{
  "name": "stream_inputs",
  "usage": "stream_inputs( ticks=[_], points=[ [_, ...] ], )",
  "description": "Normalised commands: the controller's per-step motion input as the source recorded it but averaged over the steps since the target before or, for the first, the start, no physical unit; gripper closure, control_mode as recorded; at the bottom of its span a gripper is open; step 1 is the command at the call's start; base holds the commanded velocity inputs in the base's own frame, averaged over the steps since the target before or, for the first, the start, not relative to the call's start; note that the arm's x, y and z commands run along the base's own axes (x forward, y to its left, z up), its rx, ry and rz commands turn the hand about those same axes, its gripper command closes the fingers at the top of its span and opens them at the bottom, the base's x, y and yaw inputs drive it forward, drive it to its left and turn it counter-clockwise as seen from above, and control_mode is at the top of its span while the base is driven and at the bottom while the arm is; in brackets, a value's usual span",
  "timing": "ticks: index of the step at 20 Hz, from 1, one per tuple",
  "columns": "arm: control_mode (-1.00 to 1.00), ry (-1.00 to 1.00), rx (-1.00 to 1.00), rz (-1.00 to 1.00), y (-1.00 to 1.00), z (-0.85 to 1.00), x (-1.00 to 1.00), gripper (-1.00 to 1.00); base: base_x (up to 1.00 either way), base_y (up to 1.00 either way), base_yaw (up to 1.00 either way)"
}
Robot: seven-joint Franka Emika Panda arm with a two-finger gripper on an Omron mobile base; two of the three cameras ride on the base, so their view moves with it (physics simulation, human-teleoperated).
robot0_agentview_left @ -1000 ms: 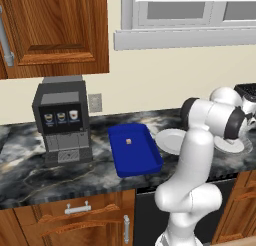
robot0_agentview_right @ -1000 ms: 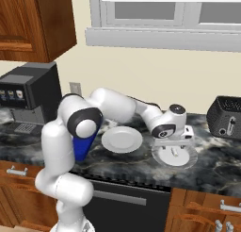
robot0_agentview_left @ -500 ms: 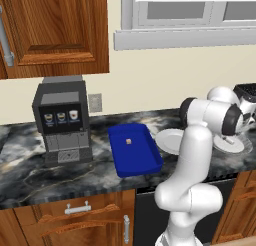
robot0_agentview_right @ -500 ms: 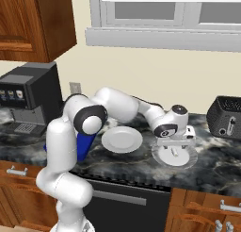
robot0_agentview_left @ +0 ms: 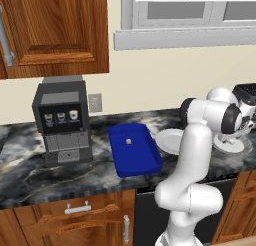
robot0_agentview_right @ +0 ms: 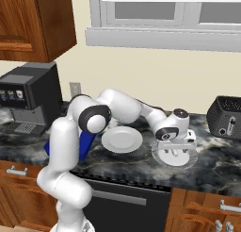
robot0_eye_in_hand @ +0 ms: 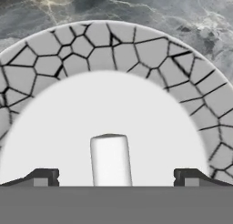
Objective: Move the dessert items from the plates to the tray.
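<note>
Left base view: deep-blue tray (robot0_agentview_left: 134, 149) on the counter with the tan cube-like bit (robot0_agentview_left: 129, 140) already inside, toward its far end; plain white plate (robot0_agentview_left: 169, 140) just beside the tray, partly hidden behind the arm; grey-rimmed plate (robot0_agentview_left: 231, 145) farther right.

Right base view: gripper (robot0_agentview_right: 177, 149) poised directly over the grey-rimmed plate (robot0_agentview_right: 186, 160), white plate (robot0_agentview_right: 122, 139) bare, between that and the tray.

Hand view: fingertips spread wide at either side, gripping nothing; white oblong stick (robot0_eye_in_hand: 110, 160) lying centred between them on the plate's smooth middle (robot0_eye_in_hand: 68, 127), long axis pointing away, crosswise to the closing direction. Probably a straight descent and squeeze next.
</note>
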Motion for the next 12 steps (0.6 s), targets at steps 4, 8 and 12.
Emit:
stream_inputs(
  ticks=[4,8,12],
  points=[
    [-1.0,0.05,0.0,0.0,0.0,-0.1,0.0,-1.0,0.0,0.0,0.0],
    [-1.0,0.05,0.0,0.0,0.0,-0.06,0.0,-1.0,0.0,0.0,0.0],
    [-1.0,0.01,0.01,0.0,0.0,-0.02,0.0,-1.0,0.0,0.0,0.0]
  ],
)
